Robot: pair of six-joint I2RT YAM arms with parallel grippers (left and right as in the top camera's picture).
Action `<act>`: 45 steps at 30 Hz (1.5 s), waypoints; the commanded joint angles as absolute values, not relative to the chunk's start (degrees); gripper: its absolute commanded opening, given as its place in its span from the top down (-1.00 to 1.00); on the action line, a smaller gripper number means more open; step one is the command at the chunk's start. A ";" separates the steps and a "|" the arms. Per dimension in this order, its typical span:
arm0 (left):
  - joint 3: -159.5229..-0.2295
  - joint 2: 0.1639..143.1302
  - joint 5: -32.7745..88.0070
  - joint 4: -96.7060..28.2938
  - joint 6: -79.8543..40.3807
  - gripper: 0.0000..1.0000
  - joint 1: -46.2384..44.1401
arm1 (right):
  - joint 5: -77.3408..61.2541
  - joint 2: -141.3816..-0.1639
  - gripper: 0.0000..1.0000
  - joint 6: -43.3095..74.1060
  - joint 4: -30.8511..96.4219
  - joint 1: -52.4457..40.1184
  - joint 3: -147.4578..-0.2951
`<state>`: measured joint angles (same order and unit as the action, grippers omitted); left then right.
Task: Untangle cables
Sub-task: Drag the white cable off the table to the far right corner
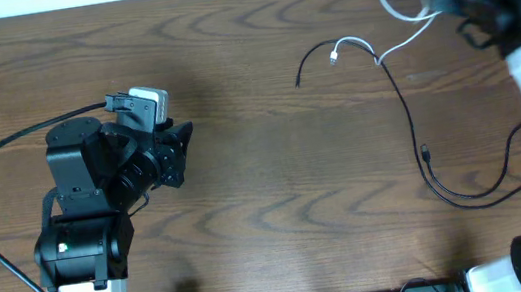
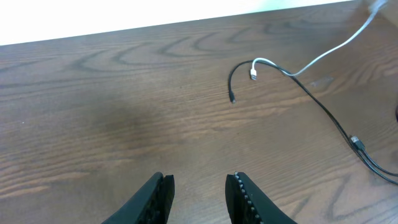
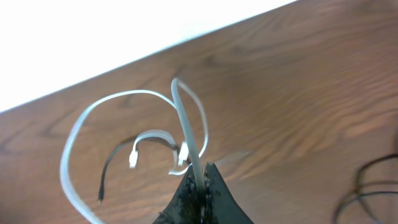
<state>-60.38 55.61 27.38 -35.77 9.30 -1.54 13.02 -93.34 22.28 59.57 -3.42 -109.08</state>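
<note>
Two sets of jaws are mine, and they stand differently; my right gripper [image 3: 200, 182] is clenched on the white cable [image 3: 186, 118], which runs up thin and flat from between its tips; my left gripper [image 2: 199, 198] is parted with nothing between its fingers [image 2: 247, 194], only bare table [image 2: 124, 124] below. From above, my right hand sits at the far right corner, near the table's back edge; my left hand hangs over the left half, well apart from every cord. The white cable curls in a loop beside my right jaws, then trails leftward to its small plug [image 2: 254, 73]. The black cable [image 1: 407, 107] starts at a free end near the table's middle, arcs over beside that white plug, crosses the white cable, then runs toward the front and bends right in a loose curve; which cord lies on top at the crossing I cannot tell.
</note>
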 commanded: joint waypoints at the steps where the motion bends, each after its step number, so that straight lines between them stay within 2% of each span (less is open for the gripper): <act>1: -60.23 55.33 28.56 -35.68 10.24 0.34 -1.37 | 15.07 -90.37 0.98 20.56 61.39 0.60 -113.93; 8: -60.23 55.33 28.56 -35.53 10.02 0.34 -1.37 | 14.52 -86.74 0.98 19.99 65.30 9.15 -124.68; 15: -60.23 55.35 28.53 -35.35 10.04 0.33 -1.37 | 12.99 -85.01 0.98 16.86 66.67 11.70 -133.75; 22: -60.23 55.35 28.53 -35.35 10.04 0.33 -1.37 | 3.84 -86.80 0.98 15.09 67.85 11.68 -135.22; 29: -60.23 55.35 28.53 -35.44 10.02 0.33 -1.37 | -20.03 -92.38 0.98 6.72 71.90 9.32 -135.22; 33: -60.23 55.33 28.53 -35.48 10.02 0.33 -1.37 | -25.15 -92.55 0.98 2.46 71.77 4.82 -135.22; 41: -60.23 55.33 28.53 -35.51 10.02 0.33 -1.37 | -10.33 -91.96 0.98 3.64 72.07 3.46 -135.22; 45: -60.23 55.33 28.53 -35.48 10.02 0.33 -1.37 | 4.86 -94.21 0.98 5.61 72.62 4.49 -135.22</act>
<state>-60.38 55.61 28.01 -35.62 9.30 -1.54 -8.91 -92.58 4.56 72.62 3.60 -134.56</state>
